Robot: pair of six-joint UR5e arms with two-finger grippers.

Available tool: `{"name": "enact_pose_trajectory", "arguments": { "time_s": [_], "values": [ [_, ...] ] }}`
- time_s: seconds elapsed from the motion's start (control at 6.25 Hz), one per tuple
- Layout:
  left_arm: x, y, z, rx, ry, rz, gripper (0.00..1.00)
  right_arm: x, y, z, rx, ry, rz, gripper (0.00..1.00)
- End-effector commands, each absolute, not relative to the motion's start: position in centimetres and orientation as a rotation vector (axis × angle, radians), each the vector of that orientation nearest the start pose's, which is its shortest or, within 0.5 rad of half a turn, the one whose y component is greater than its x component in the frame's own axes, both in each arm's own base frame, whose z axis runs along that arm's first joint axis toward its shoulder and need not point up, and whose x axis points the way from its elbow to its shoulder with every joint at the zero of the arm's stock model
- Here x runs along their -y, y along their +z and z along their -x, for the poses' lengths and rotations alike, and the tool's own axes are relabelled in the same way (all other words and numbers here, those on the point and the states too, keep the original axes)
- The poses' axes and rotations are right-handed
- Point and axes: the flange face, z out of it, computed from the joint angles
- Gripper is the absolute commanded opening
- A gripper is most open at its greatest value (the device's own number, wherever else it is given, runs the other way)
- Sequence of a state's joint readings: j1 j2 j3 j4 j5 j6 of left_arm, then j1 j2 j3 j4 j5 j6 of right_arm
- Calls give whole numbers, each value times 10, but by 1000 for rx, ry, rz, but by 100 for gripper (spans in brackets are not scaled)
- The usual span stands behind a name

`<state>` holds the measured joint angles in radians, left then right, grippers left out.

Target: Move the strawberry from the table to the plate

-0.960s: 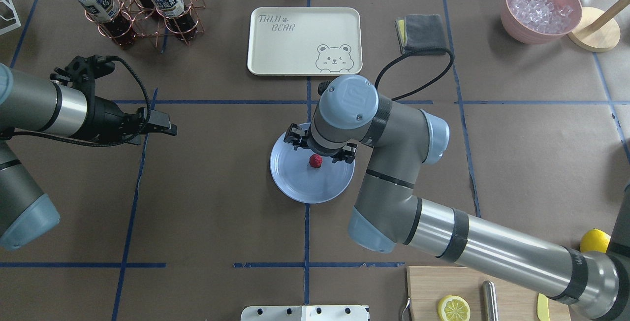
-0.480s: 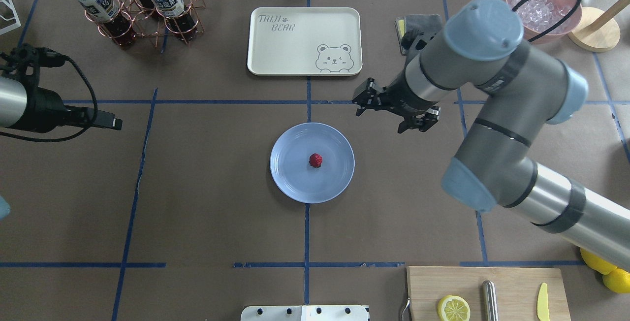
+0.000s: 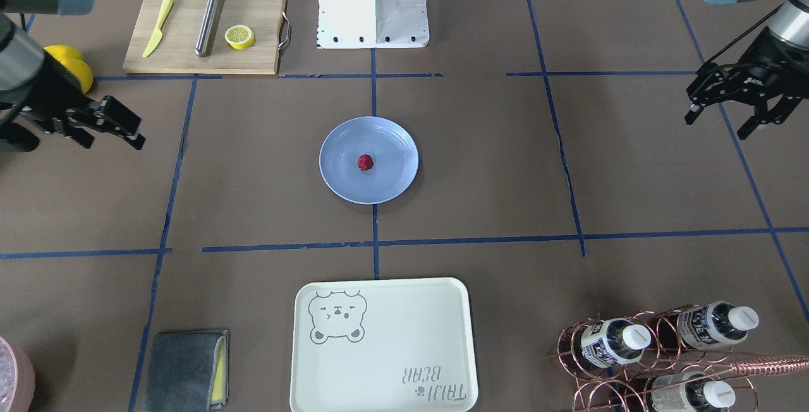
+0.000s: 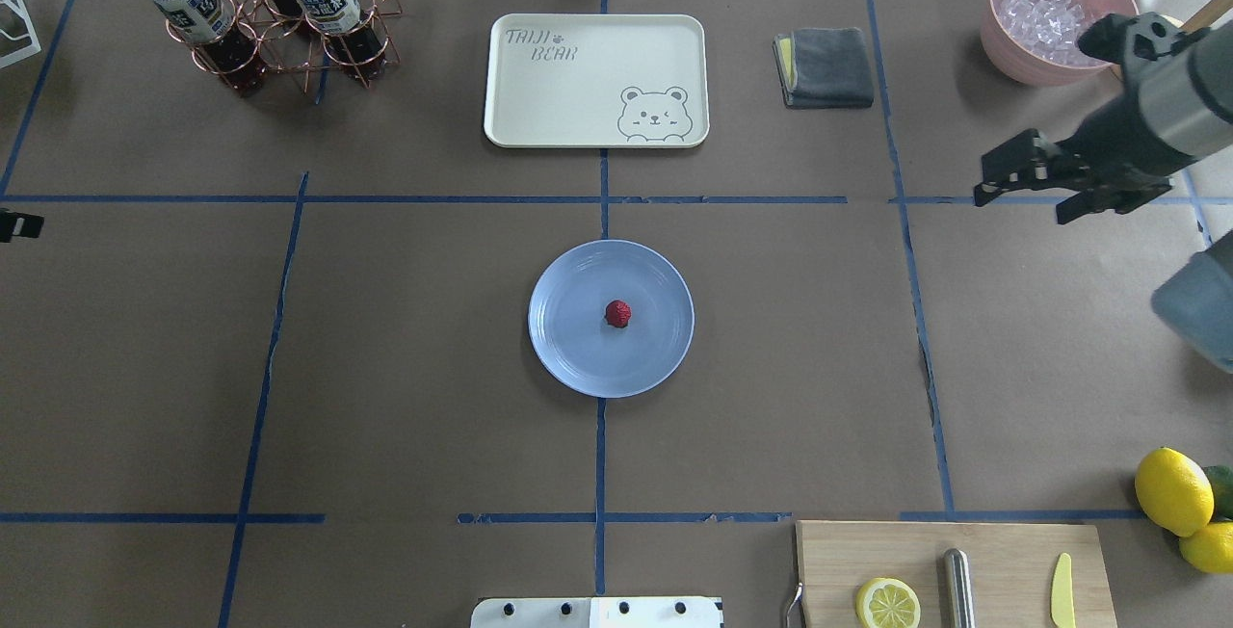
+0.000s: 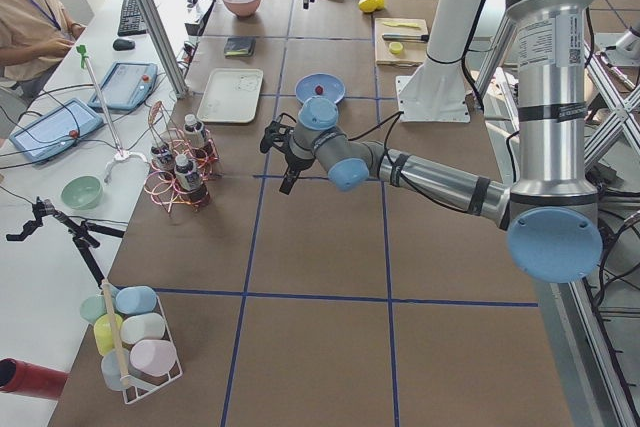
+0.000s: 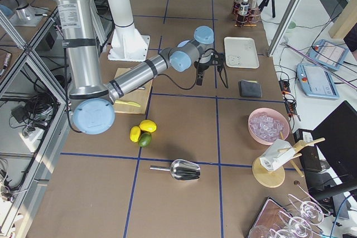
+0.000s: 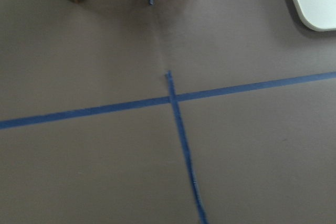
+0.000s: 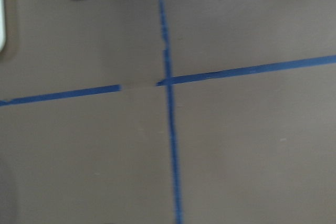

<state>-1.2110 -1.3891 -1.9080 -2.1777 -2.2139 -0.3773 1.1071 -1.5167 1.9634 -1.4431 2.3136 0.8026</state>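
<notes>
The strawberry (image 4: pixel 617 313) is a small dark-red berry lying near the middle of the blue-grey plate (image 4: pixel 578 358) at the centre of the table (image 4: pixel 405 339). It also shows as the strawberry (image 3: pixel 365 162) on the plate (image 3: pixel 392 178) in the front-facing view. My right gripper (image 4: pixel 1019 209) hovers open and empty far to the right of the plate, below the pink bowl. My left gripper (image 3: pixel 716 127) is open and empty, far off to the other side. Both wrist views show mostly brown paper and blue tape.
A cream bear tray (image 4: pixel 595 79) and a grey cloth (image 4: pixel 825 65) lie behind the plate. A wire bottle rack (image 4: pixel 270 12) stands at the back left, a pink bowl of ice (image 4: pixel 1055 16) at the back right. A cutting board (image 4: pixel 954 575) and lemons (image 4: pixel 1173 491) sit at the front right.
My right arm has drawn away from over the plate to the far right, leaving the strawberry on it. My left arm has pulled back to the left edge.
</notes>
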Motion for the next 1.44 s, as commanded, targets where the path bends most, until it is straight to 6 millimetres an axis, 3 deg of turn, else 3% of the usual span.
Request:
{"name": "enact_pose_trajectory", "arguments": {
  "time_s": [0.0, 0.16, 0.32, 0.64, 0.96, 1.28],
  "values": [
    [429, 549, 3, -758, 308, -481, 100, 448, 533, 44, 800, -55, -53, 100],
    [428, 568, 38, -715, 319, -413, 100, 443, 559, -2, 778, -86, -39, 100],
    [440, 590, 52, -709, 309, -314, 100, 438, 573, -31, 794, -101, -25, 100],
    [437, 586, 54, -738, 281, -269, 100, 425, 591, -36, 809, -91, 13, 100],
    [434, 587, 57, -736, 282, -283, 100, 398, 606, -38, 809, -120, 28, 100],
    [442, 581, 57, -729, 301, -331, 100, 405, 598, -36, 812, -124, 12, 100]
  ]
}}
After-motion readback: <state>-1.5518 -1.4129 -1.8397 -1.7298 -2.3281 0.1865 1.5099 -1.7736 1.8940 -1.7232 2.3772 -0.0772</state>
